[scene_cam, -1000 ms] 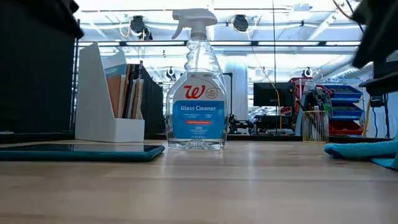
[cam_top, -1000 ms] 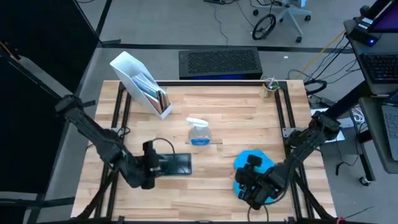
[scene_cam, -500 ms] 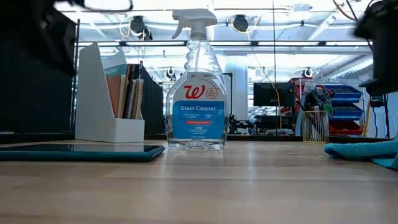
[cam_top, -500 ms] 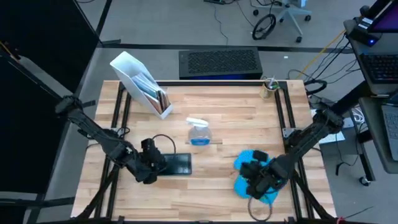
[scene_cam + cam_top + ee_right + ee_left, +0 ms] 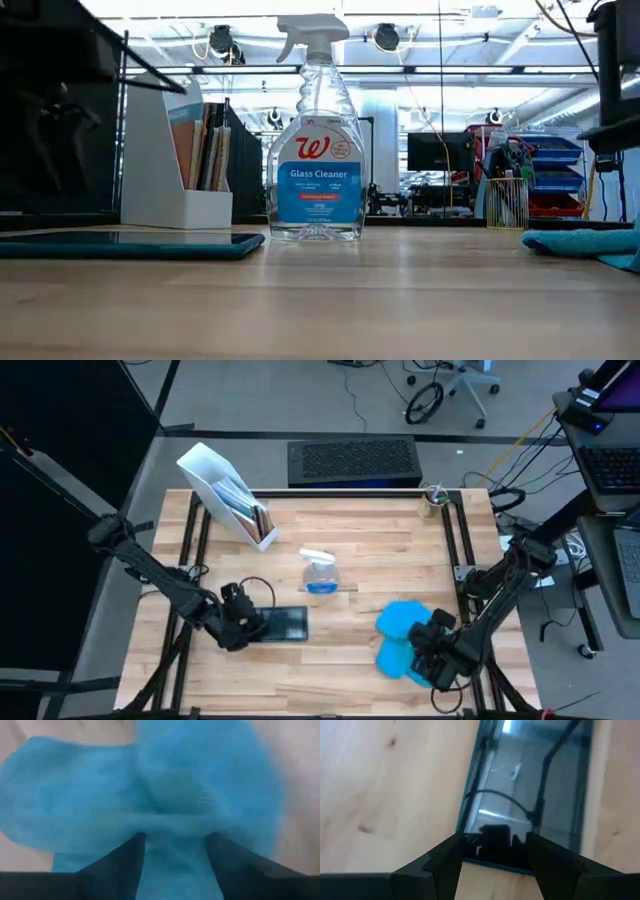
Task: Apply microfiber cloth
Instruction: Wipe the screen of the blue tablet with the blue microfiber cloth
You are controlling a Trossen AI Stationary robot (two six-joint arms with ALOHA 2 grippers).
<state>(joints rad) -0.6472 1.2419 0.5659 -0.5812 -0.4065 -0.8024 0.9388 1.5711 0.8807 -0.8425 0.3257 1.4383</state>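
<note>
The sky-blue microfiber cloth (image 5: 400, 630) lies bunched on the table at the near right; its edge (image 5: 585, 242) also shows in the low view. My right gripper (image 5: 437, 652) is open at the cloth's right side, with a hump of cloth (image 5: 172, 827) between its fingers. A dark tablet (image 5: 284, 623) lies flat at the near left. My left gripper (image 5: 240, 622) is open over the tablet's left end (image 5: 492, 862); its fingers stand closer together than that end is wide. My left gripper slants down from the table's left onto the tablet's left short end (image 5: 470, 851). I cannot tell whether its fingertips touch it. My right gripper has its open fingers (image 5: 127, 862) on either side of a raised fold of the cloth. I cannot tell whether they touch it.
A glass-cleaner spray bottle (image 5: 321, 573) stands upright mid-table between the two arms. A white file holder (image 5: 228, 495) with folders stands at the far left. A small wire cup (image 5: 432, 500) sits at the far right corner. Bare wood lies along the near edge.
My right gripper has gone toward the table's right edge and uncovered more of the cloth, which stays where it was. My left arm has come down lower at the tablet's left end. The tablet has kept flat.
</note>
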